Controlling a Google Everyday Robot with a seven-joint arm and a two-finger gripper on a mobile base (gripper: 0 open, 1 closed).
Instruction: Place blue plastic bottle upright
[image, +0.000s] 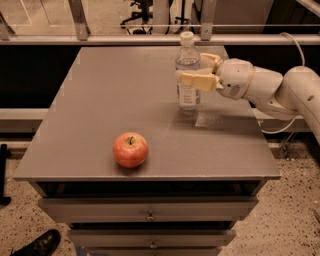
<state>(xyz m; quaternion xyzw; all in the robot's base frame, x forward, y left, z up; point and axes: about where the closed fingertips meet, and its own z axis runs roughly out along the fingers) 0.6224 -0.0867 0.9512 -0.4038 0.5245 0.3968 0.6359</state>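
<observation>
Bottle (188, 61) is upright on the right rear of the tabletop (100, 100), jaws clamped round its middle from the right. Can't tell if the base is fully down, so releasing early or dragging sideways could topple it. Apple (130, 149) sits well apart.

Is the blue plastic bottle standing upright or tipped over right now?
Upright. The blue plastic bottle has its white cap on top and base down by the table; the gripper grips its middle.
</observation>
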